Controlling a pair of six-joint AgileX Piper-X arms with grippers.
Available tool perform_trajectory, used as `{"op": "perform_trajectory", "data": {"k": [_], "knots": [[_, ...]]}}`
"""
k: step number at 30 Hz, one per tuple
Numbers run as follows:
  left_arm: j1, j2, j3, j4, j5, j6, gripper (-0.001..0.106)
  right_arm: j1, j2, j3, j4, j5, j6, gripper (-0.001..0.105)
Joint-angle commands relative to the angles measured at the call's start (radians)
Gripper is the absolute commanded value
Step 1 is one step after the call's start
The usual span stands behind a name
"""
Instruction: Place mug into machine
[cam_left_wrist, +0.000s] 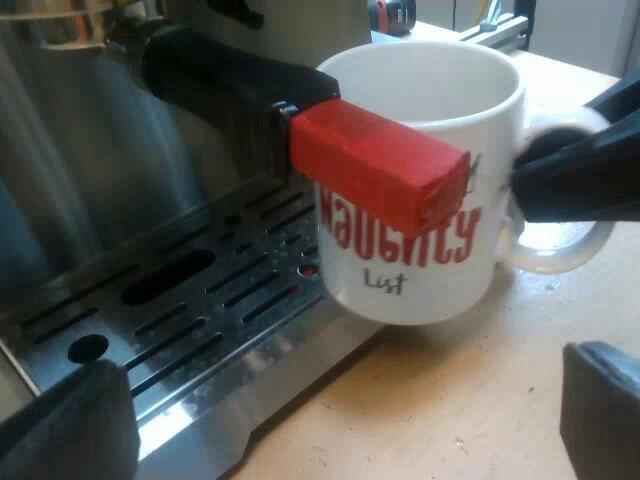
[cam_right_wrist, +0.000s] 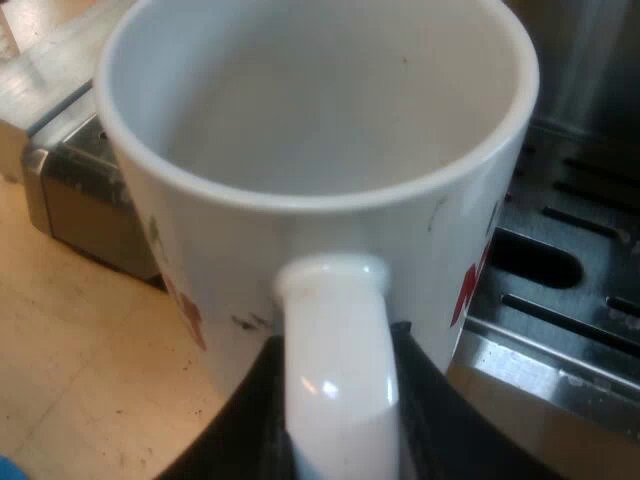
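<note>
A white mug (cam_left_wrist: 420, 200) with red lettering hangs upright at the edge of the espresso machine's slotted drip tray (cam_left_wrist: 180, 300), a little above the wooden table. My right gripper (cam_left_wrist: 570, 175) is shut on the mug's handle (cam_right_wrist: 335, 350), one black finger on each side of it. The mug (cam_right_wrist: 300, 150) is empty inside. The holder's dark handle (cam_left_wrist: 220, 75) juts from the machine's front, and its red end (cam_left_wrist: 380, 165) lies in front of the mug's rim. My left gripper (cam_left_wrist: 330, 430) is open, facing the tray and mug with nothing between its fingers.
The machine's steel front (cam_left_wrist: 80, 150) rises behind the drip tray (cam_right_wrist: 560, 290). Wooden table (cam_left_wrist: 480, 400) lies under and beside the mug. A metal frame (cam_left_wrist: 500, 30) stands farther off beyond the mug.
</note>
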Motion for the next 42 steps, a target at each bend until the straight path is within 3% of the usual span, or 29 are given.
{"op": "perform_trajectory", "data": {"k": [1,20,30,33,35,38,42], "knots": [[-0.003,-0.003,0.0,-0.018,-0.009,-0.002,0.087,-0.005,0.004,-0.028,-0.059,0.01,0.004,0.0],[-0.003,-0.003,0.0,-0.018,-0.007,-0.002,0.087,-0.12,0.237,-0.217,-0.059,-0.034,-0.004,0.0],[-0.003,-0.003,0.0,-0.02,0.007,-0.002,0.087,-0.13,0.307,-0.23,-0.119,-0.03,-0.004,0.0],[-0.003,-0.003,0.0,-0.02,0.007,-0.002,0.087,-0.13,0.309,-0.23,-0.119,-0.029,0.0,0.01],[-0.003,-0.003,0.0,-0.02,0.007,-0.002,0.087,-0.13,0.309,-0.23,-0.119,-0.029,0.0,0.029],[-0.003,-0.003,0.0,-0.022,0.007,-0.002,0.087,-0.13,0.309,-0.23,-0.119,-0.029,0.0,0.047],[-0.003,-0.003,0.0,-0.024,0.007,-0.002,0.087,-0.128,0.289,-0.23,-0.112,-0.027,0.0,0.049]]}}
